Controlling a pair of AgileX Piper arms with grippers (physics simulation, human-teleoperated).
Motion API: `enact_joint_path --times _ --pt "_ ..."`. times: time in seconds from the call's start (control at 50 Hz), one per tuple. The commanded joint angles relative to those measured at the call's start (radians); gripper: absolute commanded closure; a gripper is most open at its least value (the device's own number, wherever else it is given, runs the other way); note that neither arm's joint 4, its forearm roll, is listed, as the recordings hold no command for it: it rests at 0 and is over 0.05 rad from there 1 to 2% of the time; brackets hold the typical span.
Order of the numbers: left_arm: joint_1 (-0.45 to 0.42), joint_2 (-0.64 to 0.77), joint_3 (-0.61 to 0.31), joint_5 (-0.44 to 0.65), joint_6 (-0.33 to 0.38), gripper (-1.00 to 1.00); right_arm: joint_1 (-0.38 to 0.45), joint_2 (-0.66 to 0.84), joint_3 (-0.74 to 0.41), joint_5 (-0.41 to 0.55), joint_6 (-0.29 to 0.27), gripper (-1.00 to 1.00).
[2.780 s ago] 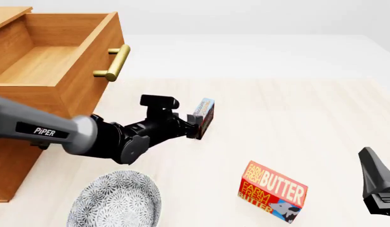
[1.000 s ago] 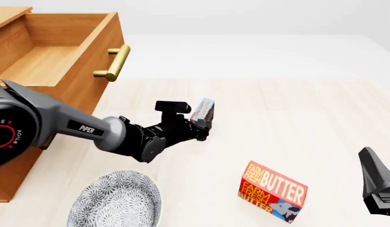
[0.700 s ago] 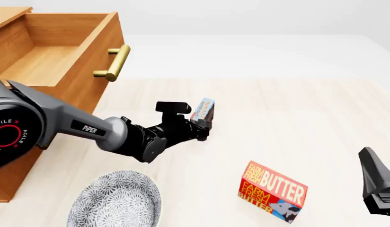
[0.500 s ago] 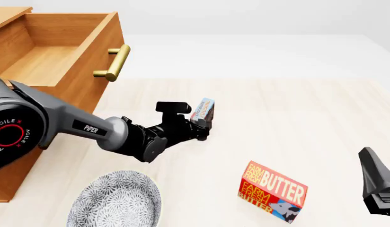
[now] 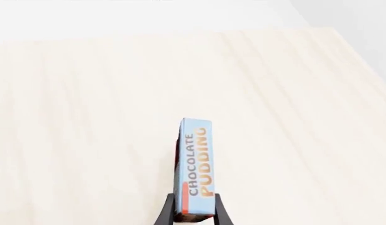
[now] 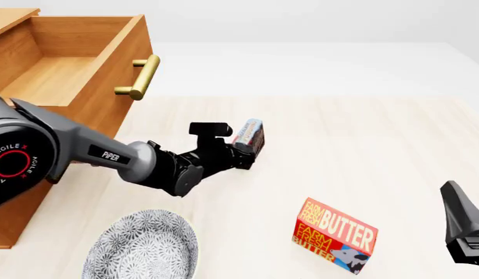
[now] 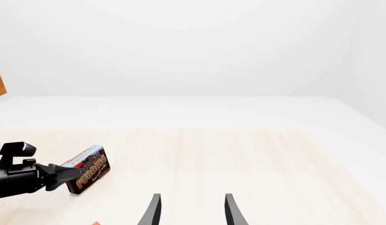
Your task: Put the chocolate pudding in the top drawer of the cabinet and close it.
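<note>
The chocolate pudding (image 6: 250, 134) is a thin box with a light blue band, standing on edge at mid-table; its lettered side shows in the left wrist view (image 5: 196, 164). My left gripper (image 6: 244, 152) is shut on the box's near end, one finger (image 5: 165, 213) pressed to each side. The cabinet (image 6: 14, 192) stands at the left, and its top drawer (image 6: 77, 75) is pulled open with nothing in it, its brass handle (image 6: 139, 77) facing the table. My right gripper (image 7: 191, 211) is open and holds nothing, far right of the box (image 7: 88, 169), near the front edge (image 6: 464, 232).
A red BUTTER box (image 6: 335, 235) stands on the table right of and nearer than the pudding. A grey patterned plate (image 6: 142, 247) lies at the front left, under the left arm's forearm. Pale wooden tabletop (image 6: 364, 145) stretches behind.
The left gripper and the pudding have edged slightly up and left, the box tilting a little. The right arm has not moved.
</note>
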Motion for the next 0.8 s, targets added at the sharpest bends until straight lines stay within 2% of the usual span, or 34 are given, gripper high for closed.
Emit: enact_joint_path --times 0.02,0.8 --pt "-0.001 -0.006 0.008 -0.001 0.028 1.0 0.0 0.0 0.0 0.0 0.0 -1.0" --pt "-0.048 -0.29 0.152 0.016 0.081 1.0 0.0 0.0 0.0 0.0 0.0 -1.0"
